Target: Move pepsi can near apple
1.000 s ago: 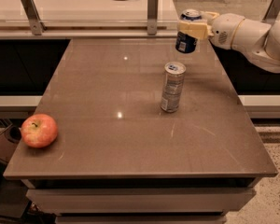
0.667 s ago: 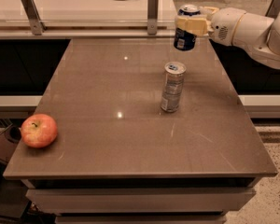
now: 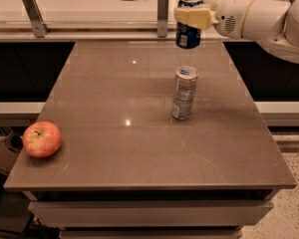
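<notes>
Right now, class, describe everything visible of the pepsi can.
The pepsi can is a short dark-blue can, metal by its look, with a silver top and a small white label patch. It hangs roughly upright in the air above the far edge of the table, touching no surface. The gripper, at top right, is shut on its upper body, a pale finger crossing its front.

Lab-like test room: brown table (image 3: 114,93), cabled ledge (image 3: 89,6), speckled floor (image 3: 289,223); claw (image 3: 190,18) holds pepsi can (image 3: 188,37) above far edge.
</notes>
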`<act>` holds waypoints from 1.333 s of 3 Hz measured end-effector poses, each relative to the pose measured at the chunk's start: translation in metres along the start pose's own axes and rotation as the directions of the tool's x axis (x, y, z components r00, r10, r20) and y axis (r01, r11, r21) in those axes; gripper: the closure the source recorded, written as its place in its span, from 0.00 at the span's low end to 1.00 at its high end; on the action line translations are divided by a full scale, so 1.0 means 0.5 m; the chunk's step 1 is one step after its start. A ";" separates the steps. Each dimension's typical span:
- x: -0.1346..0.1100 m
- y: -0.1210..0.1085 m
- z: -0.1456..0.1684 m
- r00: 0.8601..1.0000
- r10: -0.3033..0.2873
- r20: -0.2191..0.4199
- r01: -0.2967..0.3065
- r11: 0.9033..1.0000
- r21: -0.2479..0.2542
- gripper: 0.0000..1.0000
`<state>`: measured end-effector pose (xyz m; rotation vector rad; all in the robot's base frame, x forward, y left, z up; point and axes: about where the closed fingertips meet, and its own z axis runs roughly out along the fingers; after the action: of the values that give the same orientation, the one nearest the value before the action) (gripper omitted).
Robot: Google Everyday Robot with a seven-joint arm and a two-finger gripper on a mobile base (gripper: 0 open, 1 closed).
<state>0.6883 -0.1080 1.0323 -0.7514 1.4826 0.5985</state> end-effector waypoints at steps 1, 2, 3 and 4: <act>-0.023 0.053 0.011 1.000 -0.016 -0.001 0.016 1.000 -0.011 1.00; -0.035 0.113 0.020 0.999 -0.033 0.013 0.033 0.999 -0.039 1.00; -0.036 0.178 0.026 0.998 -0.051 0.025 0.053 0.996 -0.071 1.00; -0.031 0.245 0.026 0.997 -0.067 0.033 0.069 0.994 -0.085 1.00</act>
<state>0.6033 -0.0174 1.0373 -0.8529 1.4052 0.6219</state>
